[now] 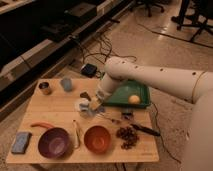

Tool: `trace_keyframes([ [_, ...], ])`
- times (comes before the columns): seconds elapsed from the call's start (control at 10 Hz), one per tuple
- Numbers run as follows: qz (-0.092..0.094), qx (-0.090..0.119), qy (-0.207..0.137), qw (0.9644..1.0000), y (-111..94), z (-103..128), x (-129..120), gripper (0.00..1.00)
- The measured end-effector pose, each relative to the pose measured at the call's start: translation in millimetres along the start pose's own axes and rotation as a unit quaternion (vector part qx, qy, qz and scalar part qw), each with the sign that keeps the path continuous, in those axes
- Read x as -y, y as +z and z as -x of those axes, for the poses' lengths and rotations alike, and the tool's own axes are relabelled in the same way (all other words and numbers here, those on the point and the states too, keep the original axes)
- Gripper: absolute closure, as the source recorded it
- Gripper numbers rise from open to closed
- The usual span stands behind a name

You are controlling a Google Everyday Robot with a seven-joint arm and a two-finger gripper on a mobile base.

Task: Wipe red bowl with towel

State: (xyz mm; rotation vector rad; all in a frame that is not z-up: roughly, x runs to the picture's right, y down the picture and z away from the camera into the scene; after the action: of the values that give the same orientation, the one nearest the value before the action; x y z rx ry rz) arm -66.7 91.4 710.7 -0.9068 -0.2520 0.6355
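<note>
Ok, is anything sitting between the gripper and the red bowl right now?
A thin utensil is. The gripper is over mid-table beside a white object. The red bowl lies just in front of it, toward the near edge, with only that utensil between them.

One view, high, angled down over the table [52,109] — fairly near, tool [95,105] mid-frame above it

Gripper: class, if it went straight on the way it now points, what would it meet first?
Likely the white cup, right beside the gripper, which is low over the table. Depth is unclear, so it might reach the table instead.
</note>
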Motion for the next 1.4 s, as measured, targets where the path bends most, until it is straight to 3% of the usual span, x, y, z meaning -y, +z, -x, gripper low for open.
trace_keyframes([
  [0.4, 0.016, -0.033, -0.028, 0.9989, 26.5, -25.2, -28.1, 1.0],
  [0.7, 0.031, -0.038, -0.032, 0.9983, 28.8, -41.5, -34.5, 1.0],
  [1.0, 0.05, -0.066, -0.046, 0.9955, 47.3, -69.8, -54.6, 1.0],
  [1.2, 0.049, -0.078, -0.053, 0.9943, 56.9, -75.1, -68.4, 1.0],
  [1.4, 0.044, -0.079, -0.044, 0.9949, 50.5, -87.0, -67.7, 1.0],
])
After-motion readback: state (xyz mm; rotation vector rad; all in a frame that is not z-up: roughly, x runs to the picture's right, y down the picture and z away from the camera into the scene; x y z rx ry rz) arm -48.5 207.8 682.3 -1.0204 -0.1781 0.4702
